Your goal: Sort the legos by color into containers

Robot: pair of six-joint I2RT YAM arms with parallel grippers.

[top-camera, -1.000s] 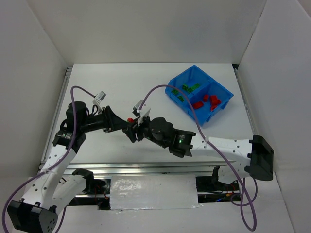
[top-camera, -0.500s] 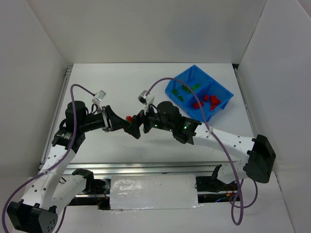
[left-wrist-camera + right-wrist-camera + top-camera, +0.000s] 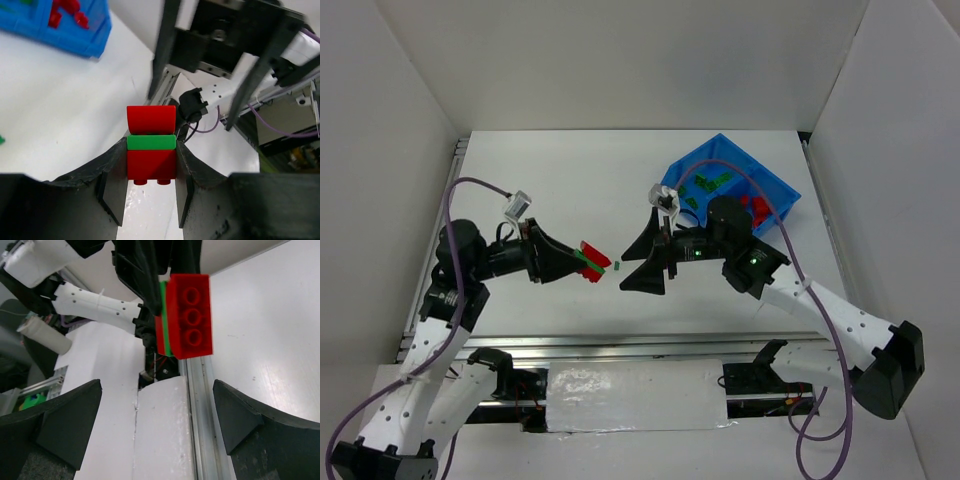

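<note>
Separating a stacked brick before it can be sorted.

Over the middle of the bench, the left gripper pinches a stack of small plastic studded bricks, red on green on red, by its lower end, so the top red brick sticks out free. A tiny green bit shows just beyond it. The right gripper faces the stack with jaws spread, not touching it. The next move likely calls for closing squarely on the free red brick and prying it off. Toward the far right corner sits the bright blue plastic bin, with green bricks in its left compartment and red bricks in its right, partly hidden by the arm.
</note>
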